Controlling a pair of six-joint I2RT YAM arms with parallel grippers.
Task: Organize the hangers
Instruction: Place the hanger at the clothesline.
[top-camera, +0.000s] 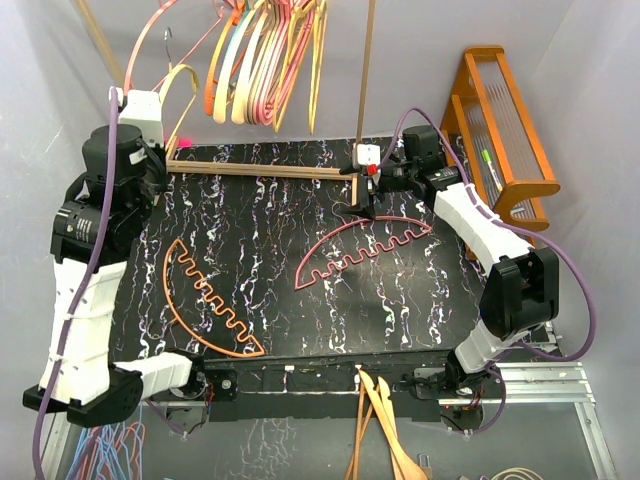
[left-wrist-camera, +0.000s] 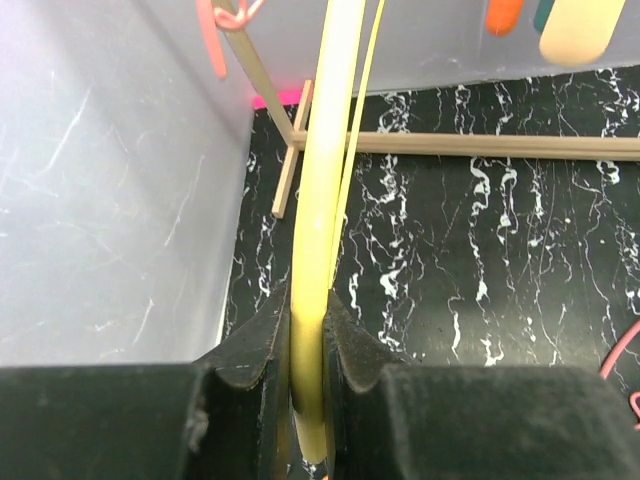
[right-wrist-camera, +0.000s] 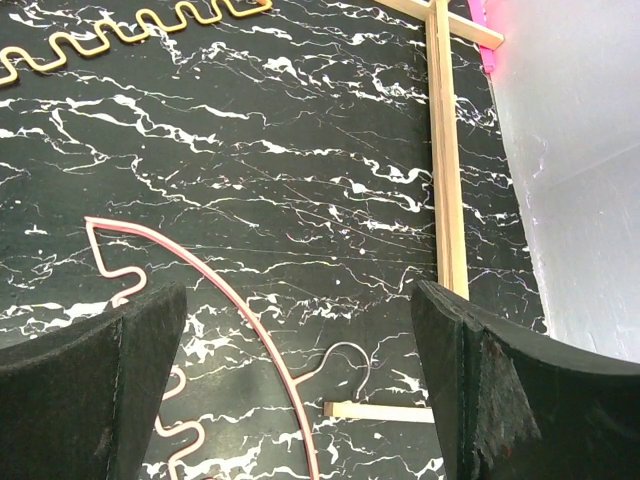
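Observation:
My left gripper (left-wrist-camera: 308, 340) is shut on a pale yellow hanger (left-wrist-camera: 322, 200), which rises between its pads. From above, that yellow hanger (top-camera: 178, 78) is up at the back left, next to the left gripper (top-camera: 150, 110). Several hangers (top-camera: 265, 60) hang in a bunch at the back. A pink wavy-bar hanger (top-camera: 365, 250) and an orange one (top-camera: 210, 300) lie flat on the black table. The right gripper (top-camera: 372, 200) hovers open over the pink hanger's hook (right-wrist-camera: 350, 355). In the right wrist view the right gripper (right-wrist-camera: 300, 380) holds nothing, and the pink hanger (right-wrist-camera: 250, 320) curves below it.
A wooden rack base rail (top-camera: 260, 170) runs across the back, with an upright post (top-camera: 366, 80) near the right gripper. An orange wooden shelf (top-camera: 500, 130) stands at the right. Light wooden hangers (top-camera: 385, 430) and thin wire hangers (top-camera: 100, 450) lie below the table's near edge.

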